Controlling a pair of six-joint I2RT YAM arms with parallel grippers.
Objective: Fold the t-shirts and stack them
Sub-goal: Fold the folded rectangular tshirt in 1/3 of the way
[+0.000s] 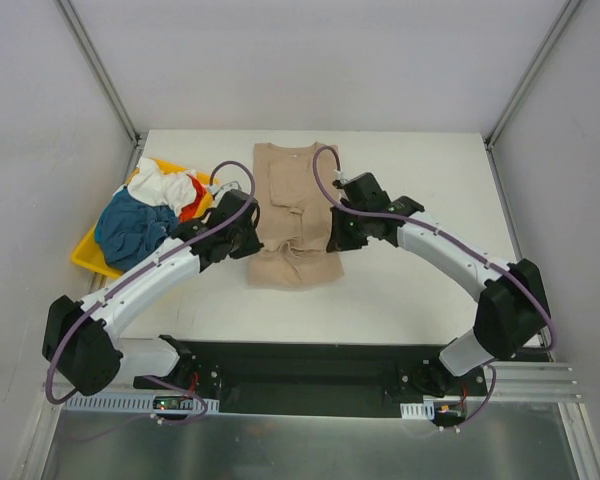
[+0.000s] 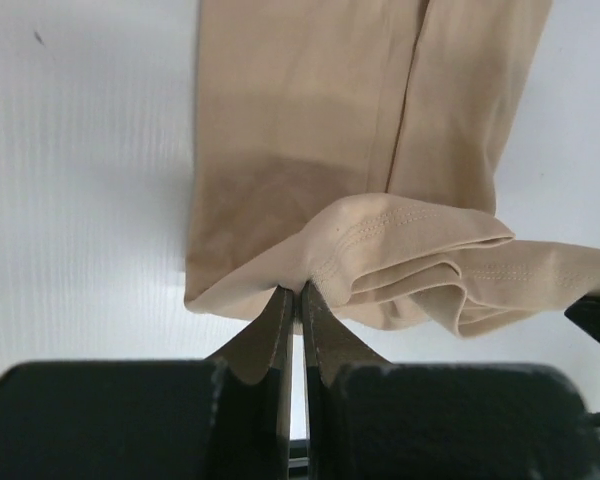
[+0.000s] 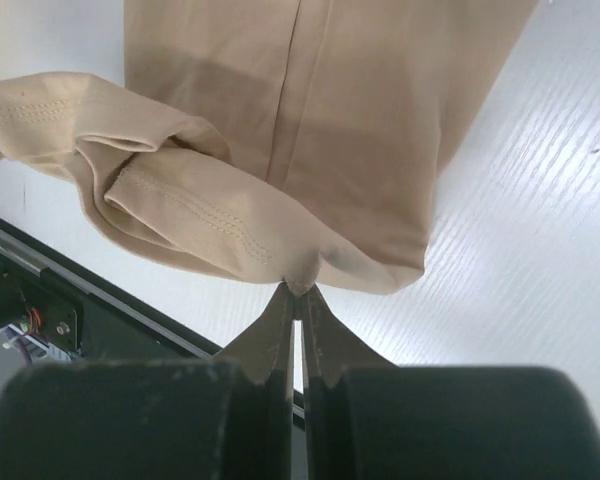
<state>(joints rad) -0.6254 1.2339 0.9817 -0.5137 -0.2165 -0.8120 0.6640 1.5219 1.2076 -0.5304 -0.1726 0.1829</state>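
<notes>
The table (image 1: 430, 200) carries one tan-beige t-shirt (image 1: 285, 190), lying at centre as a long narrow strip with its collar at the far end. To its left, the yellow tray (image 1: 85, 262) holds the teal-blue (image 1: 130, 225), white (image 1: 165, 185) and red-orange (image 1: 192, 205) shirts in a loose, unfolded heap.

Left gripper (image 2: 298, 290): fingers pressed together on the near left corner of the tan hem. Right gripper (image 3: 298, 292): likewise clamped on the near right corner. The hem is raised and sags in folds between them.

Assessment: the lengthwise fold of the first shirt is in hand. The next move calls for both corners to travel together toward the collar, level and evenly taut, then be laid square.

No brand, label or writing is legible; only hem stitching shows.
</notes>
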